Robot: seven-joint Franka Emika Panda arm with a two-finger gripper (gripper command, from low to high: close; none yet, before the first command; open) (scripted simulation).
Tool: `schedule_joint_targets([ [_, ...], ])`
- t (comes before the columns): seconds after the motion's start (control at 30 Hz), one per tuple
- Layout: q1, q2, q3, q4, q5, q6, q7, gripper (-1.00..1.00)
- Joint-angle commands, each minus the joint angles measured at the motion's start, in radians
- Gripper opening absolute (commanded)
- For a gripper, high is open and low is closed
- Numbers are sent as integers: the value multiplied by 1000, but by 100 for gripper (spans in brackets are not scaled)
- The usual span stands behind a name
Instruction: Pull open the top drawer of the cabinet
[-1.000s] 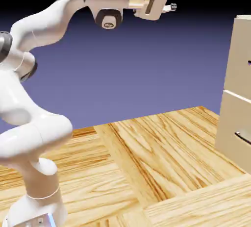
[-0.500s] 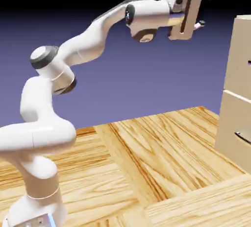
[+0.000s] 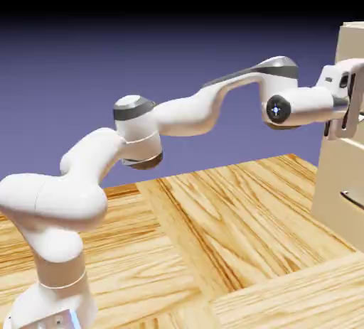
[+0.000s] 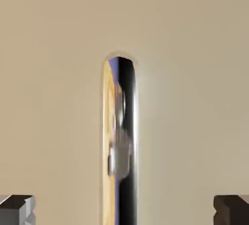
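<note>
Handle point(image 4: 127, 190) of the top drawer point(image 4: 194, 97): approach step in hand. Gripper point(image 4: 124, 210) spans it, jaws wide (nothing gripped). Next move calls for closing on the handle, then pulling.

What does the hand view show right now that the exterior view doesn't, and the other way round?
Only the hand view: both fingertips, wide apart, with the shiny bar handle running between them, mirror-like, its rounded end in sight.

Only the exterior view: the arm from base to hand, the wood-patterned surface, and the lower drawer's dark handle.

Both: the cabinet's beige front, though the hand hides much of the upper part in the exterior view.
</note>
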Motion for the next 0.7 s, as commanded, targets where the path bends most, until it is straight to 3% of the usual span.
schedule_joint_targets([
  [0.0,-21,-1,3,36,-1,15,8,0],
  [0.2,-140,-5,17,240,-6,100,52,0],
  [0.23,-140,-5,17,240,-6,100,52,-100],
  [0.53,27,-6,-8,-49,3,-22,-4,-100],
  [0.67,88,113,52,-106,-34,-11,-123,-100],
])
